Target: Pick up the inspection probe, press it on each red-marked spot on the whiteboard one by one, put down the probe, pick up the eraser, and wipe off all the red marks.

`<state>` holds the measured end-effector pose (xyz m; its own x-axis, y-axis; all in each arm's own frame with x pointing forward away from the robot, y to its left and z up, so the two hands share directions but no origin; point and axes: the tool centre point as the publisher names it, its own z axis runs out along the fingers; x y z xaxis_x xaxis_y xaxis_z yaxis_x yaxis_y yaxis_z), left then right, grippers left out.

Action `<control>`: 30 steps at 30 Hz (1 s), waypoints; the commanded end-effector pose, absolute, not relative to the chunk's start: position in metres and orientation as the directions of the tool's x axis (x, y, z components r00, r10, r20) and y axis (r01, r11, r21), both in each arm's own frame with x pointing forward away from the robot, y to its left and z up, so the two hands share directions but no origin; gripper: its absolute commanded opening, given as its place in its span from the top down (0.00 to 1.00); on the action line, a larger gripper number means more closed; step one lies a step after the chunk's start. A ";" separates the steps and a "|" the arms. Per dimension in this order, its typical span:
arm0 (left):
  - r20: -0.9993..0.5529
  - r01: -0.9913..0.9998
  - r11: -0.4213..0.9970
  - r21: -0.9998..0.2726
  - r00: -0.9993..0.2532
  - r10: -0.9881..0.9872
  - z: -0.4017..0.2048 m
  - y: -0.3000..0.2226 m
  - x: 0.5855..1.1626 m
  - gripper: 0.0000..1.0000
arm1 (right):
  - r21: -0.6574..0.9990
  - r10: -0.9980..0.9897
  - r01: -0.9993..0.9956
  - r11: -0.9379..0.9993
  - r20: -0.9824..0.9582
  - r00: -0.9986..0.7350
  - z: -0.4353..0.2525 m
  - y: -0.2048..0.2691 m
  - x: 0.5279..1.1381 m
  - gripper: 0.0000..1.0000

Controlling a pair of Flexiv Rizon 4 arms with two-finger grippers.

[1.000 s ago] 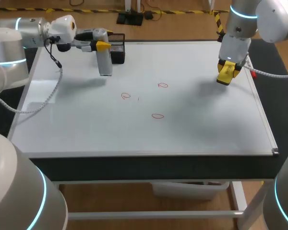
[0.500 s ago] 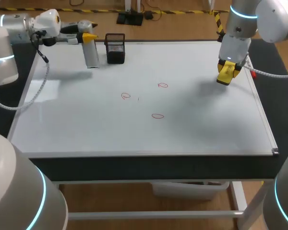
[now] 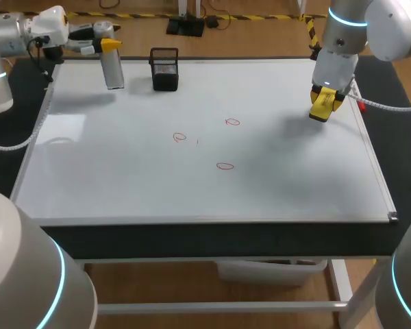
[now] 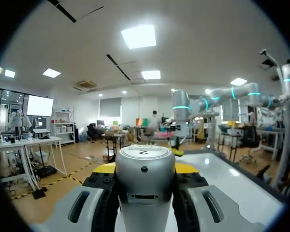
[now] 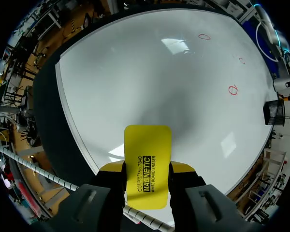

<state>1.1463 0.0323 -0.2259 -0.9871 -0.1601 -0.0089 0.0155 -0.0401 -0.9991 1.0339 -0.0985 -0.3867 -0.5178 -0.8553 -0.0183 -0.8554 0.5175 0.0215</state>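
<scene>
Gripping both tools.
Left gripper [image 3: 107, 49] clamps probe [image 3: 114, 72]; right gripper [image 3: 325, 97] clamps eraser [image 3: 320, 110] over whiteboard [image 3: 123, 178]; red marks [image 3: 225, 166] intact.

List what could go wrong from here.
1. The probe hangs upright in the left pincer near the whiteboard's far-left edge; set down there, it might topple or roll off.
2. The three red marks lie apart; one sweep of the eraser in the right pincer would probably miss some.
</scene>
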 end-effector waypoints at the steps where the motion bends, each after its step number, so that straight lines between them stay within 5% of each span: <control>1: -0.008 0.015 -0.047 -0.999 -0.989 -0.147 -0.227 0.039 1.152 1.00 | 0.022 -0.856 -0.856 0.516 -0.014 -0.516 -0.386 -0.099 1.035 1.00; 18: -0.008 0.015 -0.047 -0.999 -0.989 -0.149 -0.226 0.041 1.152 1.00 | 0.022 -0.856 -0.856 0.516 -0.014 -0.516 -0.386 -0.099 1.035 1.00; 30: -0.008 0.015 -0.047 -0.999 -0.989 -0.149 -0.226 0.041 1.152 1.00 | 0.036 -0.874 -0.874 0.485 -0.003 -0.485 -0.378 -0.054 1.024 1.00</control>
<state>1.1504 0.0406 -0.2268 -0.9880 -0.1541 -0.0073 0.0146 -0.0466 -0.9988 1.0253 -0.0611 -0.3813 -0.4876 -0.8729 -0.0184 -0.8726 0.4866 0.0423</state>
